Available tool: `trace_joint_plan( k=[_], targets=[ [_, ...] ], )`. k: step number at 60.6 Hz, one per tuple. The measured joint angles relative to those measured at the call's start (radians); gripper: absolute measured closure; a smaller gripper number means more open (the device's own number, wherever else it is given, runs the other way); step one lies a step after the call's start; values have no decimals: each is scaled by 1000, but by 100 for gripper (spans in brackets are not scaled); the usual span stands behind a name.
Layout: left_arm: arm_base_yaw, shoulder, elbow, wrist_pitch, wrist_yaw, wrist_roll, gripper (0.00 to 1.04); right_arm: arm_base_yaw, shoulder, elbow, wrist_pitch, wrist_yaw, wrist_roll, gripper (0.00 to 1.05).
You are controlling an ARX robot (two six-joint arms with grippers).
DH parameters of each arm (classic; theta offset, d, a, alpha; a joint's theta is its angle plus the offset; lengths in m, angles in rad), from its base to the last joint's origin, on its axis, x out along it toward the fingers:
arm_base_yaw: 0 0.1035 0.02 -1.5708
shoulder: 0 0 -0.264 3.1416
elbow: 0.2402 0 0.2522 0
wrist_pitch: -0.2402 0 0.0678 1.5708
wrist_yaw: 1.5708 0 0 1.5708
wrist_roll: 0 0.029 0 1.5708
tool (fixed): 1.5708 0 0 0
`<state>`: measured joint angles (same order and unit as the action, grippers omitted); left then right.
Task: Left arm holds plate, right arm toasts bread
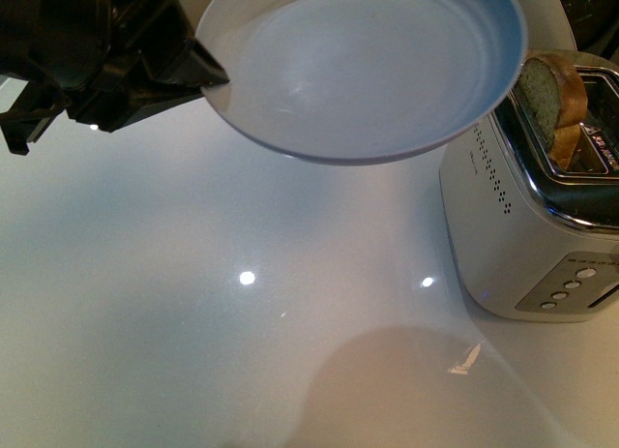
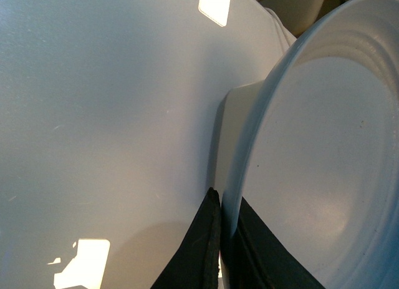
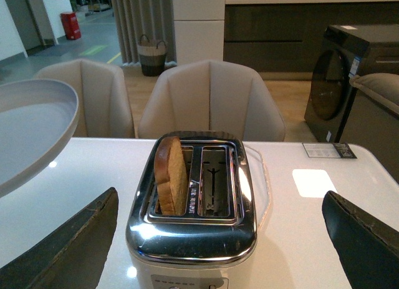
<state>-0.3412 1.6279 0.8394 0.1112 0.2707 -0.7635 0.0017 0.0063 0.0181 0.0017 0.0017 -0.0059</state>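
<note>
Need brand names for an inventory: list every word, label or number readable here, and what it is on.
No text is legible.
Faint marking on the toaster side: too small to read.
Red-and-black label by its slots: blurred.
Card lying behind the toaster: too small.
Sticker on the dark appliance: too small.
Plate: no print.

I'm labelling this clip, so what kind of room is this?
Probably a kitchen-dining area, perhaps a showroom: a toaster on a white table, padded chairs behind it, and a dark front-loading appliance by the cabinets.
</note>
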Motion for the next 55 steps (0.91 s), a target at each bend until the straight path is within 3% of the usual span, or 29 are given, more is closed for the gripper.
trace_joint_plan(
  k=[16,25,34,55],
  targets=[
    [264,200,-32,131,113,161,102,0,0,0,0,0,0,9],
    [393,409,-38,230,122,266,102,0,0,0,0,0,0,9],
    [433,543,-34,266,115,332,102,0,0,0,0,0,0,9],
    [438,731,41,324,116,385,102,0,-1,0,0,0,0,9]
  ],
)
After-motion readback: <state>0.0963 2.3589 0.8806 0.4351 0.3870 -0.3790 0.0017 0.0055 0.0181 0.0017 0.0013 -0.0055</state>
